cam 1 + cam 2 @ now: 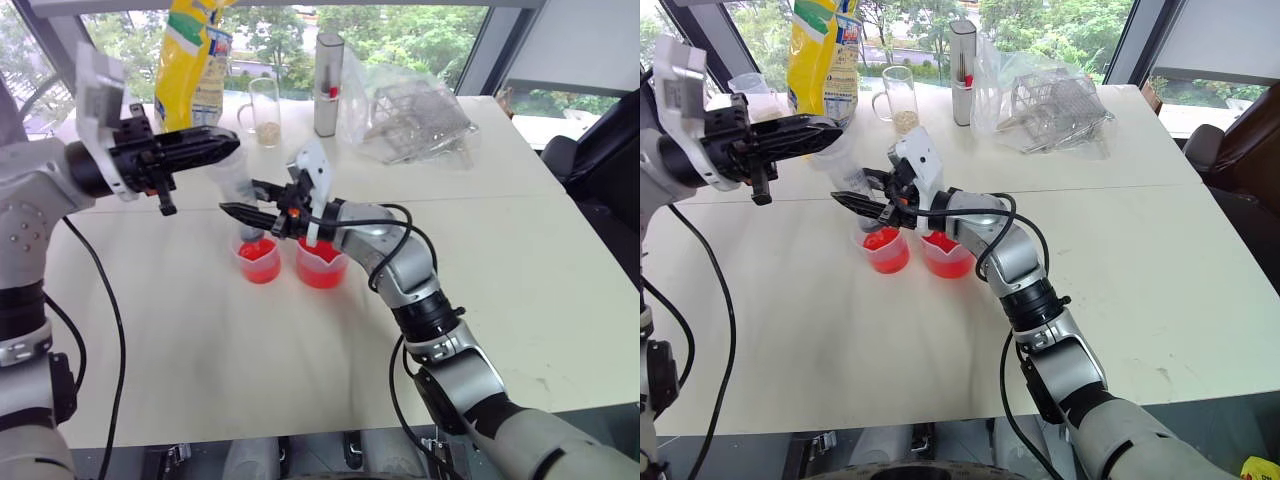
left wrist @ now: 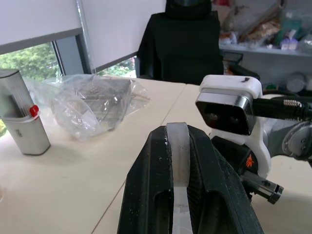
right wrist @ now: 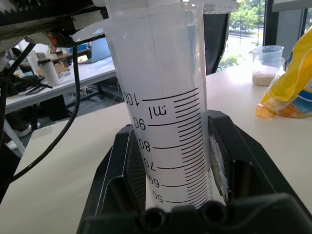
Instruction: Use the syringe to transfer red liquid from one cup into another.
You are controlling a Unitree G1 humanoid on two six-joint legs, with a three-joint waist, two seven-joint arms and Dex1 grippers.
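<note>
The right pincer [image 1: 232, 210] reaches in level from the right, its forearm bent across the bench [image 1: 520, 250], fingers pointing toward the robot's left. It is clamped on the barrel of the syringe [image 3: 168, 112], which stands upright between its fingers (the printed scale runs up past them in the wrist view). The syringe rises above this pincer and its lower end drops toward the small cup [image 1: 258, 258] just beneath.

The left pincer [image 1: 225, 145] comes in level from the other side, arm raised and bent, fingers pointing forward and to the right. It sits above the right pincer, at the top of the syringe; a white piece [image 2: 178, 156] lies between its two fingers, which stand narrowly apart around it. Whether they press on it I cannot tell.

Below the right pincer, the small cup and the spouted cup [image 1: 322, 262] stand side by side, touching or nearly so, both holding red liquid [image 1: 320, 272]. The spouted cup lies under the right wrist.

Beyond the left pincer stand a yellow bag [image 1: 192, 60] and a glass mug [image 1: 265, 110].
</note>
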